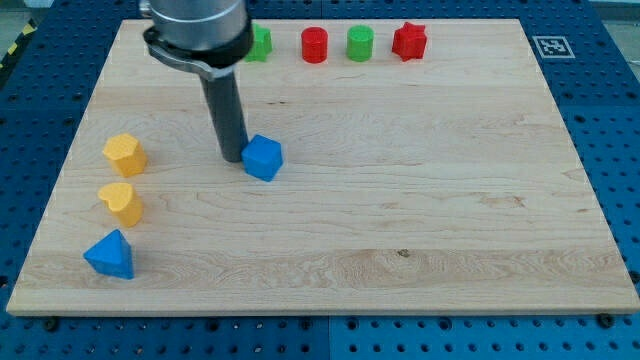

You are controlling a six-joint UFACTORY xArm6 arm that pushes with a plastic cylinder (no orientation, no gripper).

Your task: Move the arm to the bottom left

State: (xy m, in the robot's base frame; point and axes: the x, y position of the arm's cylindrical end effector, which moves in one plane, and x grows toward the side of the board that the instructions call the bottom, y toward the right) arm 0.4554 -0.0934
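Note:
My tip [232, 157] rests on the wooden board [420, 200] in its upper left part, just to the left of a blue cube [263, 157], touching or nearly touching it. The rod rises to the dark arm head [197, 30] at the view's top. At the left edge lie a yellow hexagonal block [125, 154], a yellow heart-like block [122, 203] below it, and a blue triangular block [111, 255] near the bottom left corner.
Along the top edge stand a green block [260, 44] partly hidden by the arm, a red cylinder [315, 45], a green cylinder [360, 43] and a red star [409, 41]. A marker tag [552, 46] sits off the board's top right.

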